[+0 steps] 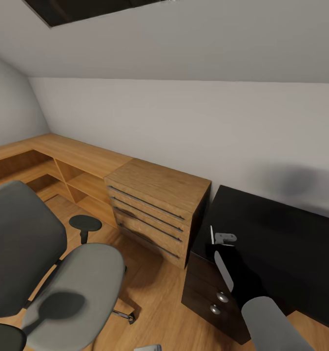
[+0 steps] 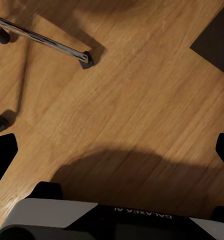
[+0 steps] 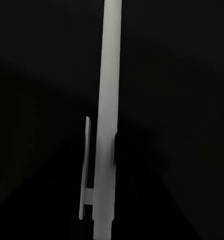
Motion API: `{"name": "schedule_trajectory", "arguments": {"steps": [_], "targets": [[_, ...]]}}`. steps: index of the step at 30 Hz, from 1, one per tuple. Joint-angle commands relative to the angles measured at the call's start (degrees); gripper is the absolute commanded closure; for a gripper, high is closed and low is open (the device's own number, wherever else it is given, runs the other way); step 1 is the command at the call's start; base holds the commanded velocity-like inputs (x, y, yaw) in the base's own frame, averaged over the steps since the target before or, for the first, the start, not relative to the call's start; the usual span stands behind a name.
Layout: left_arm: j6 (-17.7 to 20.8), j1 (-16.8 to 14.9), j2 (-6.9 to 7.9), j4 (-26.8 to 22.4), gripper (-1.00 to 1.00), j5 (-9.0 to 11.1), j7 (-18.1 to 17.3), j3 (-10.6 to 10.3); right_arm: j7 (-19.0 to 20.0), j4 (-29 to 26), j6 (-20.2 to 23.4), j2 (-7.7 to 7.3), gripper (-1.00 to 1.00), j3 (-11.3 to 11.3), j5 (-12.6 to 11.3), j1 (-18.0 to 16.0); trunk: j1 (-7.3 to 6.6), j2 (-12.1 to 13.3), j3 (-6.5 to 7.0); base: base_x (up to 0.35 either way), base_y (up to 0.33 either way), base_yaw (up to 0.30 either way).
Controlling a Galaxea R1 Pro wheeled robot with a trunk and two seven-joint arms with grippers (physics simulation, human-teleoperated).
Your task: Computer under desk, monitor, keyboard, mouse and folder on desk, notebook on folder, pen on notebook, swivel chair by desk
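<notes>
The right gripper [image 1: 218, 242] holds the pen [image 3: 108, 115] over the black desk [image 1: 281, 234]; the left gripper [image 2: 112, 150] hangs open above the floor. The pen should come down level and be freed gently so it cannot roll.

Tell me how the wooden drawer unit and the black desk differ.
The wooden drawer unit is light oak-coloured; the desk is black. The unit's drawers have long dark bar handles, while the desk's drawers carry round silver knobs. The unit's top stands a little higher than the desktop. Both stand on the wood floor against the same white wall, side by side, and both have drawers facing the swivel chair.
</notes>
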Motion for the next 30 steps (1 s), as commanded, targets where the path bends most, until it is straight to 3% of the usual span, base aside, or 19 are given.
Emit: {"name": "schedule_trajectory", "arguments": {"steps": [1,8,13,20,30], "targets": [[0.35,-0.05,0.04,-0.10,-1.00,0.15,0.43,-0.20,-0.34,6.10,0.37,-0.03,1.00,0.10,-0.95,-0.01,-0.22,0.39,0.12,0.000,0.000,0.000],[0.40,-0.05,-0.02,-0.10,-1.00,0.15,0.43,-0.20,-0.29,4.64,-0.32,-0.03,1.00,0.01,-0.91,0.00,-1.76,3.19,1.38,0.000,0.000,0.000],[0.40,-0.05,-0.02,-0.10,-1.00,0.14,0.43,-0.21,-0.45,-5.37,-0.90,0.06,1.00,-0.32,-1.23,0.33,-2.86,5.20,2.28,0.000,0.000,0.000],[0.40,-0.05,-0.02,-0.10,-1.00,0.15,0.43,-0.20,-0.57,-21.74,-0.84,-0.32,1.00,-0.83,-7.40,5.41,-4.40,8.01,3.53,0.000,0.000,0.000],[-0.16,-0.05,0.04,-0.10,-1.00,0.15,0.43,-0.13,-0.58,-27.75,-0.91,0.10,1.00,-1.53,-8.47,7.70,-4.62,8.41,3.71,-0.001,0.000,0.000]]}}
